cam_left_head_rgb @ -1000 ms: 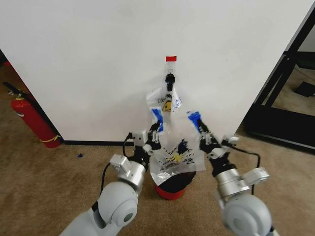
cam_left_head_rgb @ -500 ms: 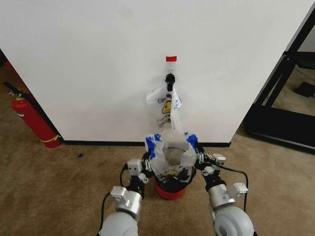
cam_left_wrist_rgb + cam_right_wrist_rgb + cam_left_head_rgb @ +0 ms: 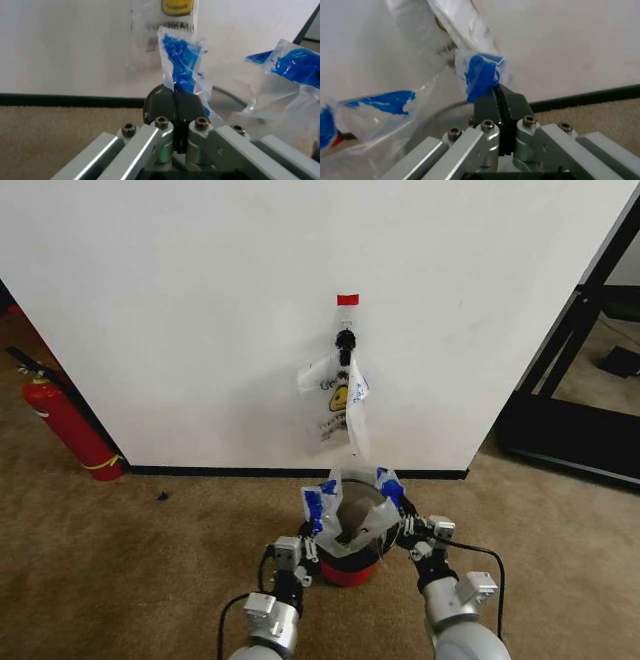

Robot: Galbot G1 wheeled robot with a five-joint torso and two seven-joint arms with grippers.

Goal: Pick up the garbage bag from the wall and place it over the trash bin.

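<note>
The garbage bag [image 3: 352, 518] lies spread over the mouth of the trash bin [image 3: 340, 576], whose red base shows below it on the carpet. My left gripper [image 3: 314, 530] is shut on the bag's left blue handle [image 3: 181, 60]. My right gripper [image 3: 398, 512] is shut on the right blue handle [image 3: 481, 75]. The two grippers sit low on either side of the bin's rim. In the left wrist view the left gripper [image 3: 174, 98] pinches the plastic tight. The right gripper [image 3: 498, 98] does the same in its own view.
More bags [image 3: 336, 395] hang from the black hook [image 3: 345, 340] on the white wall [image 3: 200, 300], under a red tape mark [image 3: 347, 299]. A red fire extinguisher [image 3: 62, 420] leans at the left. A black frame [image 3: 570, 380] stands at the right. Brown carpet [image 3: 120, 560] surrounds the bin.
Both grippers have come down and toward me with the bag, from chest-high before the wall to the bin's rim. The bag now sits over the bin's opening.
</note>
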